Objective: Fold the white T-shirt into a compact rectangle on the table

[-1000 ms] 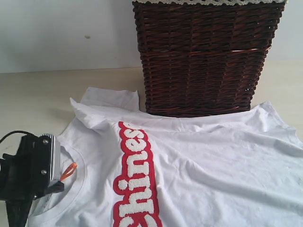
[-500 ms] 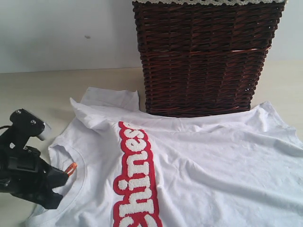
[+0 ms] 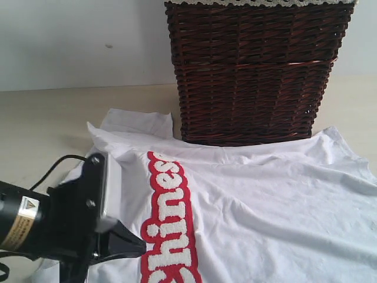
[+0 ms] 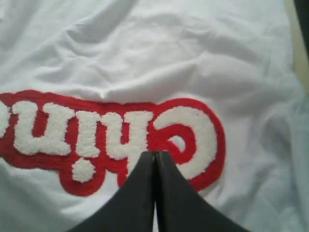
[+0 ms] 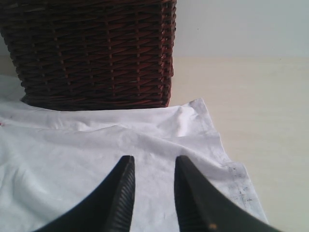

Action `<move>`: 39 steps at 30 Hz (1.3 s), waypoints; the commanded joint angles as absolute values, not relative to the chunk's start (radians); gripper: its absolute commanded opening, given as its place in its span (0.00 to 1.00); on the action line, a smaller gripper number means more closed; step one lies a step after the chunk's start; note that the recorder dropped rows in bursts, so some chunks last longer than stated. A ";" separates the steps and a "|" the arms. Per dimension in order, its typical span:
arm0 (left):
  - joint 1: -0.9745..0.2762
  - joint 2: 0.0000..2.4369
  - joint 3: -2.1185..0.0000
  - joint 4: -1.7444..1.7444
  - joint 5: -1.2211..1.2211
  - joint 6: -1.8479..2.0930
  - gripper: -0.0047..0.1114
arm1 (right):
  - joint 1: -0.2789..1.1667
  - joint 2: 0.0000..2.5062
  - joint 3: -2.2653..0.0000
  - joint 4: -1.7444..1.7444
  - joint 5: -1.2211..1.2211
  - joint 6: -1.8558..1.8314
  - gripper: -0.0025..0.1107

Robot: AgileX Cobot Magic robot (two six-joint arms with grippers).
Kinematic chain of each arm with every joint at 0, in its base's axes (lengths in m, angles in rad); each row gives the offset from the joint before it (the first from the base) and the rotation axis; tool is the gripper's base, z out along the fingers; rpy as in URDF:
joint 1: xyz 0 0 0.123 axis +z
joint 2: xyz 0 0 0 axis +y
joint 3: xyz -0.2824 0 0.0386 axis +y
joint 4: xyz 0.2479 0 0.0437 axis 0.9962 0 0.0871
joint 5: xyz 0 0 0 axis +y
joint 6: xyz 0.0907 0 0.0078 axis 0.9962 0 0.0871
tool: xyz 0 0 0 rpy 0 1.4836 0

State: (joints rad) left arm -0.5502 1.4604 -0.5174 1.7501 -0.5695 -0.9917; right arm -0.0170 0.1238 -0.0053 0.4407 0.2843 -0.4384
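White T-shirt (image 3: pixel 265 200) spread flat on the cream worktop (image 3: pixel 47 112), in front of the wicker basket (image 3: pixel 253 71).
Its long axis runs along the basket's front, with a sleeve past one corner and the hem past the other. The basket's inside is hidden. Left claw (image 4: pixel 154 153), pinched shut, hangs over the red patch (image 4: pixel 111 137). Right claw (image 5: pixel 154 162), narrowly parted and empty, is held well back from the basket.

A white cotton short-sleeved T-shirt (image 3: pixel 265 200) is laid front-up and unfolded on the wide pale cream-beige tabletop (image 3: pixel 41 112), its cloth lightly wrinkled. A red patch with fuzzy white letters (image 3: pixel 171 218) is seen across the chest. One sleeve (image 3: pixel 138 124) is left rumpled and partly turned over itself, at the upper left of the exterior view.
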 commanded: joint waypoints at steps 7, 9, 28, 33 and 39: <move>-0.988 1.556 -0.482 1.744 -0.209 -1.096 0.04 | -0.017 0.117 0.000 0.443 0.281 -0.442 0.28; -0.988 1.579 -0.463 1.744 -0.285 -1.099 0.04 | -0.017 0.117 0.000 0.443 0.281 -0.442 0.28; -0.931 1.571 -0.471 1.744 -0.627 -1.327 0.04 | -0.017 0.117 0.000 0.443 0.281 -0.442 0.28; -0.787 1.572 -0.487 1.744 -0.562 -1.340 0.04 | -0.017 0.117 0.000 0.443 0.281 -0.442 0.28; -0.630 1.597 -0.487 1.744 -0.516 -1.206 0.04 | -0.017 0.117 0.000 0.443 0.281 -0.442 0.28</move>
State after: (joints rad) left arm -0.6807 1.5863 -0.4822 1.7481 -0.5445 -1.2738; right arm -0.0170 0.1238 -0.0053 0.4407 0.2843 -0.4384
